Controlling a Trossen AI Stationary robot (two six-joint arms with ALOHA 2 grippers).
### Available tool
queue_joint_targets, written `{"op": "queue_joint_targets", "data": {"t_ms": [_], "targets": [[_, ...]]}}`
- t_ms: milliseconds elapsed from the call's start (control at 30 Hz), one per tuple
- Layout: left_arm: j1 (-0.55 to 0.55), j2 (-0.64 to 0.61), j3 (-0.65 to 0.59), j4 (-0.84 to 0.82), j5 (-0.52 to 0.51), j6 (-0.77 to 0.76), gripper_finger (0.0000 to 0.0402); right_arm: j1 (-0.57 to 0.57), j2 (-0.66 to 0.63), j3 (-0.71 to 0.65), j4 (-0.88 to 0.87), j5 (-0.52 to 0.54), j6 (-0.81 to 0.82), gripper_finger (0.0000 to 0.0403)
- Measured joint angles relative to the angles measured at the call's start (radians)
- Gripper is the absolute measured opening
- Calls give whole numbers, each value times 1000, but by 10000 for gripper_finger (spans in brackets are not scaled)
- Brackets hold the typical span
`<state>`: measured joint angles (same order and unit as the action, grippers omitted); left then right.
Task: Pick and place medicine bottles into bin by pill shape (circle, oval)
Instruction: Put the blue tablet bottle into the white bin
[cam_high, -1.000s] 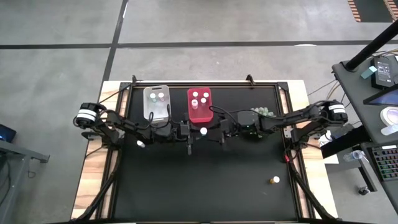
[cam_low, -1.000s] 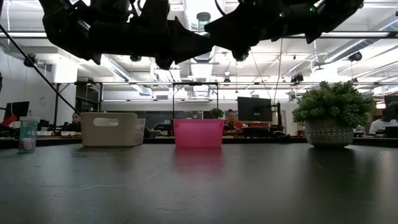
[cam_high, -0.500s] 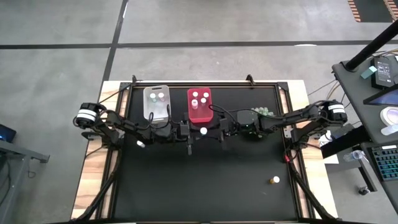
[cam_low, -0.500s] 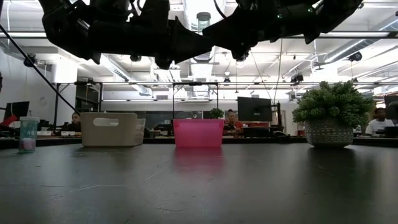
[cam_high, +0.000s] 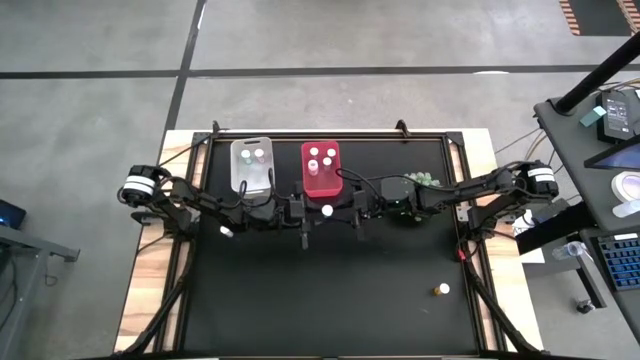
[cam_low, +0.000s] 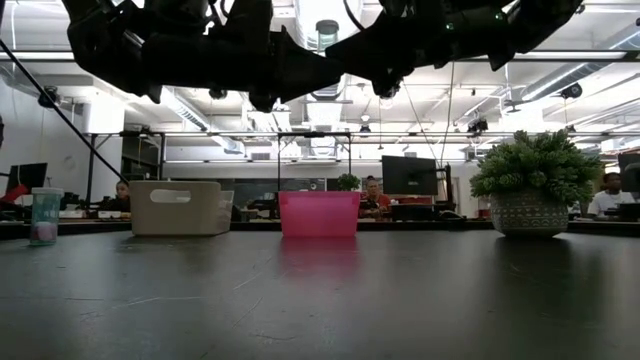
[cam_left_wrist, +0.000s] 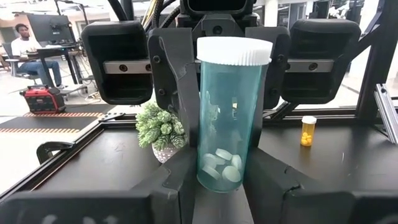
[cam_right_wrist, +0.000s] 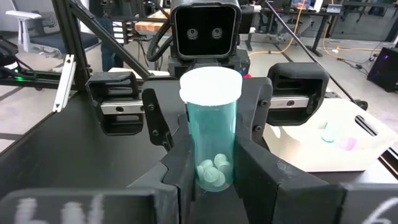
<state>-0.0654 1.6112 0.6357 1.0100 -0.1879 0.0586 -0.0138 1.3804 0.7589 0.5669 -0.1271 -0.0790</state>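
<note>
Here, both grippers clamp one upright teal bottle (cam_left_wrist: 231, 118).
Left gripper (cam_high: 303, 211) and right gripper (cam_high: 352, 211) meet mid-table, white cap up (pale pills inside), at the red bin's (cam_high: 321, 168) 6 o'clock.

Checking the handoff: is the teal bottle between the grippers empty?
No, white pills lie at the bottom of the teal bottle.

Both arms reach in from the sides and meet in the middle, held up high. The left hand (cam_high: 312, 211) and the right hand (cam_high: 342, 211) face each other, both pinching one small bottle (cam_high: 327, 210) between them.
</note>
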Motion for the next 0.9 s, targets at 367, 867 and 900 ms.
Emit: {"op": "queue_joint_targets", "data": {"t_ms": [367, 867, 900], "targets": [[1, -38, -1, -112, -4, 1, 199, 1, -11, 0, -53, -11, 2, 95], [0, -174, 3, -314, -2, 0, 217, 1, -73, 1, -443, 73, 44, 96], [0, -169, 3, -299, -1, 0, 217, 1, -70, 1, -451, 75, 50, 96]]}}
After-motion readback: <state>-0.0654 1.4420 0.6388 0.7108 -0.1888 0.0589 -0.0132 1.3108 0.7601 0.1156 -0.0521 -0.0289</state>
